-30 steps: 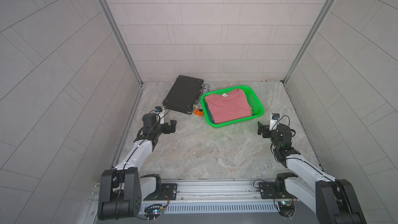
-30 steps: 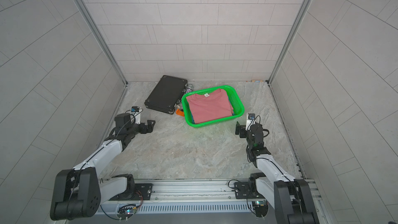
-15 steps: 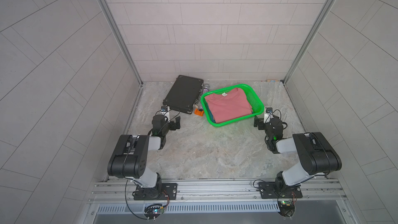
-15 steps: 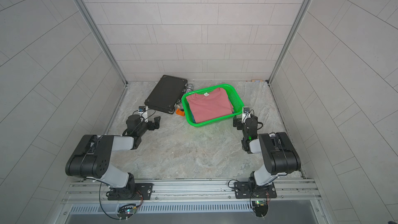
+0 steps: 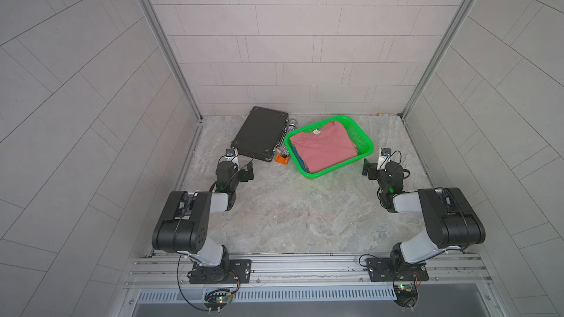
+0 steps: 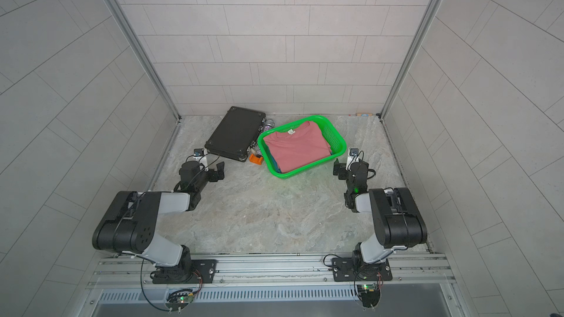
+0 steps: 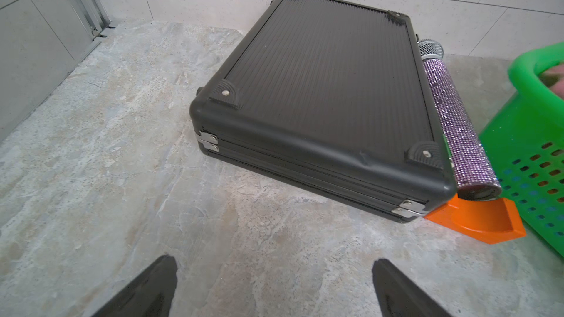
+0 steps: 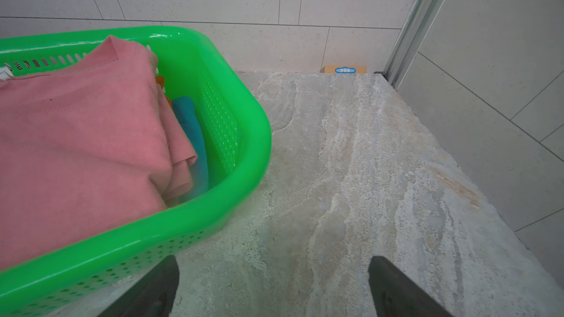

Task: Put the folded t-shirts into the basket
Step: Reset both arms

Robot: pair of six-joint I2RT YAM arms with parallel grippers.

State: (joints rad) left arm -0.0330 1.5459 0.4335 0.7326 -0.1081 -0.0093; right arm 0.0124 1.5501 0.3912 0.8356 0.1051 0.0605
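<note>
My left gripper (image 7: 274, 269) is released: jaws spread wide, nothing between them, low over bare table (image 7: 122, 178). Ahead of it lies the case (image 7: 320, 86), closed and flat. A mic (image 7: 457, 123) lies along the case's right side, and its end rests on a small orange block (image 7: 476, 218), hard against the basket wall.

My right gripper (image 8: 273, 266) is likewise let go and empty, jaws wide. It sits just beside the near corner of the basket (image 8: 183, 218). I think it is clear of the rim, though the gap is small.

Inside the basket the pink tee (image 8: 76, 147) lies on top, folded flat and covering most of the floor. Under its edge, toward the perforated side wall, I see a roll of the blue tee (image 8: 190, 123). A thin sliver of the orange tee (image 8: 160, 82) shows between the two. So all three are in, stacked, with none hanging over the rim as far as I can see.

In both top views the open table between my arms holds no tee at all.

I judge the task done. No tee is left to fetch or place. At most I would draw both arms back from the basket and case without nudging either.
</note>
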